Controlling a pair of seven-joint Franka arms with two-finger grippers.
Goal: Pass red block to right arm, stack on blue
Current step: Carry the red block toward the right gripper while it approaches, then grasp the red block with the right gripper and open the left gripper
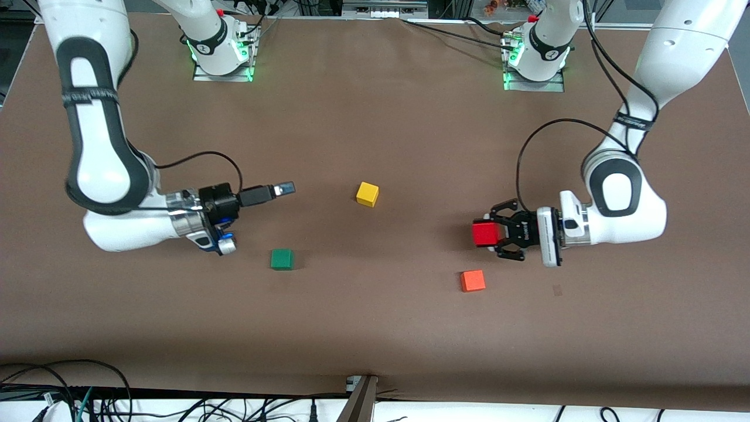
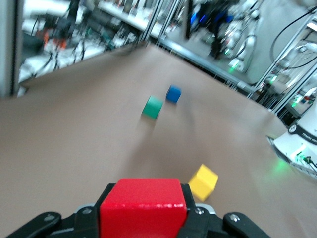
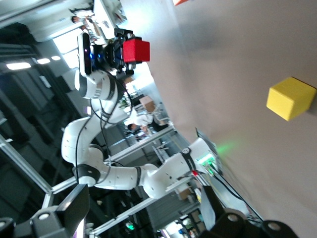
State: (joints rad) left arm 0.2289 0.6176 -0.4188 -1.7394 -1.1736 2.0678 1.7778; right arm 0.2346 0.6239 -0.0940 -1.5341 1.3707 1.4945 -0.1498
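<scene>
1. Nearest the front camera, the orange-red cube (image 1: 473,281) lies on the brown table (image 1: 375,328), toward the left arm's end.
2. Next, the green cube (image 1: 282,259) sits toward the right arm's end, the blue cube (image 2: 173,93) just beside it.
3. Above the table, the left gripper (image 1: 491,234) pinches the red block (image 1: 486,234).
4. Farther off lies the yellow cube (image 1: 367,194).
5. Meanwhile the right gripper (image 1: 285,188) hovers over the table, fingers spread, holding nothing.
</scene>
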